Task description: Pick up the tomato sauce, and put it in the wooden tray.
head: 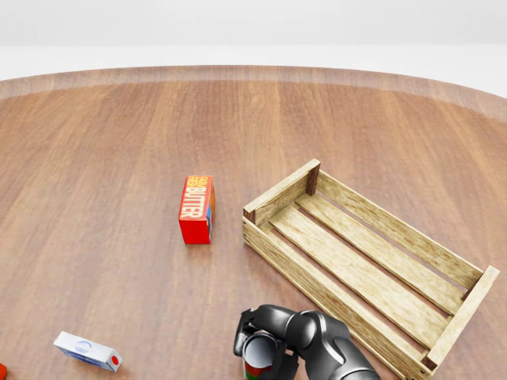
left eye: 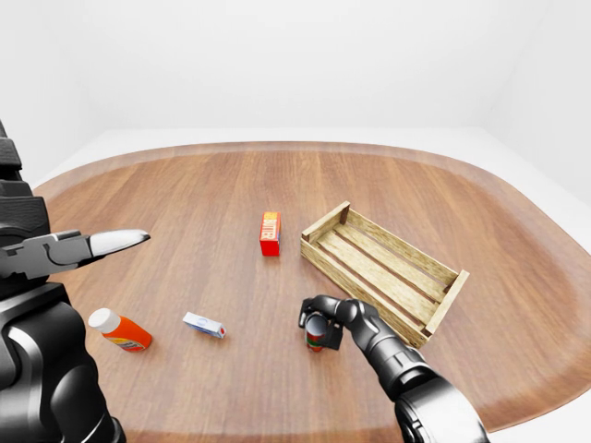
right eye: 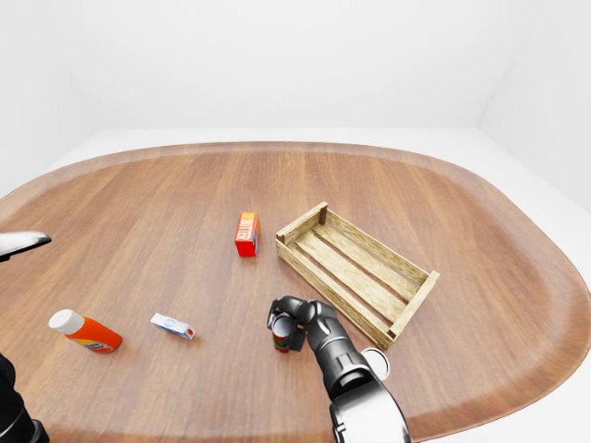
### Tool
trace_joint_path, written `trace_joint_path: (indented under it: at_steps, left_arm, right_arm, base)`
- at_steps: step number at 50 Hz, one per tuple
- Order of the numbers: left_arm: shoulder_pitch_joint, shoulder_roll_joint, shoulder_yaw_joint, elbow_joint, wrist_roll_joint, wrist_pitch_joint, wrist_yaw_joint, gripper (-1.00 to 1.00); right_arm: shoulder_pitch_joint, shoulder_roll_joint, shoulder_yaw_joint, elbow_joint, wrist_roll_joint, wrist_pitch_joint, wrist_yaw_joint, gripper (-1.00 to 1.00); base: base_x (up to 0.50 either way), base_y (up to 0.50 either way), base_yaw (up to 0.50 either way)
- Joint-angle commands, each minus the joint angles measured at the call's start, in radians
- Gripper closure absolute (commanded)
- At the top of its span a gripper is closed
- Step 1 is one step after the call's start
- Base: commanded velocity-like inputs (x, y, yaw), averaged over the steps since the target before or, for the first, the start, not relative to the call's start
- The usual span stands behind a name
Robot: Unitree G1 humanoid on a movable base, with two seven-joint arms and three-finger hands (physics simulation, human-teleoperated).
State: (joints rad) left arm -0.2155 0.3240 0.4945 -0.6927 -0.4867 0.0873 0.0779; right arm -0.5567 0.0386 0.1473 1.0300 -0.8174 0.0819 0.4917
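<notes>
The right hand (head: 269, 342) wrapped its dark fingers around the tomato sauce (left eye: 316, 334), an upright can whose label was mostly hidden by the grip and cut off at the bottom of the head view. The can stood on the wooden bench (left eye: 203, 194), just near of the wooden tray's (left eye: 434, 309) near-left corner. The right arm reached in from the lower right, bent at the wrist. The left hand (left eye: 92, 247) hovered at far left, pale fingertip extended; it was open. The slatted tray lay empty, a red butter box (head: 196, 209) to its left.
</notes>
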Motion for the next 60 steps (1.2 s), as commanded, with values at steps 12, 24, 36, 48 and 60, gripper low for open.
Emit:
trace_joint_path:
  at_steps: [12,24,36,48,60]
  left_arm:
    - [0.0,0.0,0.001,-0.001,0.001,0.0,-0.001,-1.0]
    - [0.0,0.001,0.004,-0.001,-0.003,0.0,0.0,-1.0]
    - [-0.001,0.003,0.005,0.001,-0.005,0.0,0.0,-1.0]
    - [0.002,0.002,0.004,-0.003,-0.005,0.0,0.001,-1.0]
    - [0.001,0.006,0.008,0.002,-0.008,0.0,0.003,-1.0]
  right_arm:
    - [0.02,-0.007,0.031,-0.115,-0.1,0.005,-0.017,0.97]
    - [0.068,0.011,0.025,-0.502,-0.159,0.005,0.075,0.98]
    - [0.023,0.033,0.001,-0.737,-0.111,0.005,0.001,0.99]
    - [-0.032,0.023,-0.014,-0.955,-0.126,0.005,-0.013,0.99]
    - [-0.254,-0.264,-0.209,-0.981,0.003,0.005,0.016,0.98]
  base:
    - [0.0,0.0,0.0]
    - [0.0,0.0,0.0]
    - [0.0,0.0,0.0]
    - [0.0,0.0,0.0]
    - [0.0,0.0,0.0]
